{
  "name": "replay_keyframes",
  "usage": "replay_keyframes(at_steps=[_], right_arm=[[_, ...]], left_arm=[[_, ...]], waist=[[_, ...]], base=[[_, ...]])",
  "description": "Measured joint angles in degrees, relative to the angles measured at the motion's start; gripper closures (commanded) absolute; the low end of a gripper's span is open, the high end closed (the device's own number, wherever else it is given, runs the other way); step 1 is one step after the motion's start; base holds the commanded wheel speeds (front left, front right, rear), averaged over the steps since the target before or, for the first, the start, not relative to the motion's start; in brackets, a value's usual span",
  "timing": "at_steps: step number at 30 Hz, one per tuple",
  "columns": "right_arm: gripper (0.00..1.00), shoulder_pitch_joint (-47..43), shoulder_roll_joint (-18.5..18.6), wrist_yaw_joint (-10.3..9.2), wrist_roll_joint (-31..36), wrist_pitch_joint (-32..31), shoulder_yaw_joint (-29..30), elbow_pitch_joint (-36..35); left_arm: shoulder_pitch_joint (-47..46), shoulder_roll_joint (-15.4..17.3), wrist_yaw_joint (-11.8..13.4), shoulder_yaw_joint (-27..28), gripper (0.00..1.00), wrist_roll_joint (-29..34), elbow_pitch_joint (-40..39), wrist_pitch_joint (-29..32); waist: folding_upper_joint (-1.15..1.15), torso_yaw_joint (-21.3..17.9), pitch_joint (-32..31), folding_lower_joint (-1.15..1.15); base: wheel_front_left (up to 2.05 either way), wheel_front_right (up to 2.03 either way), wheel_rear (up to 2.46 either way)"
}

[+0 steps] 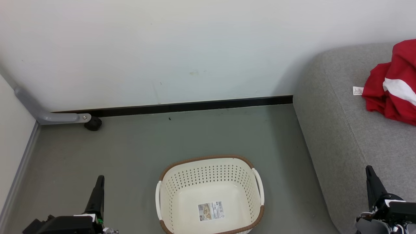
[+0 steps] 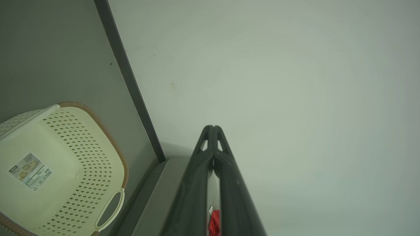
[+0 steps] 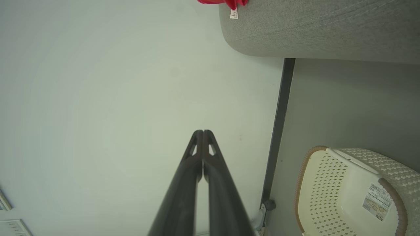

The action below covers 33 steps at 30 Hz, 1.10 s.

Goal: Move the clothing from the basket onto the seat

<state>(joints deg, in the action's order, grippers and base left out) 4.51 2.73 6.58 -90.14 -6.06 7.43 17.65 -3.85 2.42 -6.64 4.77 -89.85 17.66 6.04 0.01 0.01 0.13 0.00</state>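
Red clothing (image 1: 395, 84) lies bunched on the grey seat (image 1: 341, 130) at the right of the head view, well apart from the cream basket (image 1: 208, 158), which stands on the floor (image 1: 130, 146) with nothing but a barcode sticker (image 1: 211, 211) showing on its bottom. Both arms sit low and carry nothing. The left end effector (image 1: 100, 180) is to the left of the basket and the right end effector (image 1: 369, 170) is against the seat's grey flank. Each has its two dark fingers pressed together, tips meeting, gripping nothing.

By the look of it the transfer is as good as finished, and the step in hand is a check rather than a lift. Done well, that means looking over the whole perforated tub, corners included, to confirm no garment is left. Both arms should be held clear of the brown rim so the basket is not knocked. The heap seems to need no further touch, since it sits far in from the cushion's rounded edge and looks unlikely to slide off.

The clothing is a soft, crumpled pile of bright red with a broad white band across one fold. A small white label (image 1: 357, 90) lies flat on the upholstery just beside its left side. Part of the pile runs past the picture's right edge, so how many pieces it holds cannot be told.
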Motion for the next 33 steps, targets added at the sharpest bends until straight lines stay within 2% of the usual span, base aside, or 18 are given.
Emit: replay_keyframes(at_steps=[33], right_arm=[[1.0, 0.26, -0.21, 0.08, -1.19, -0.42, 0.43, -0.18]], left_arm=[[-0.54, -0.05, -0.43, 0.18, 1.0, -0.93, -0.22, 0.44]], waist=[[0.0, -0.01, -0.03, 0.0]], base=[[0.0, 0.0, 0.0]])
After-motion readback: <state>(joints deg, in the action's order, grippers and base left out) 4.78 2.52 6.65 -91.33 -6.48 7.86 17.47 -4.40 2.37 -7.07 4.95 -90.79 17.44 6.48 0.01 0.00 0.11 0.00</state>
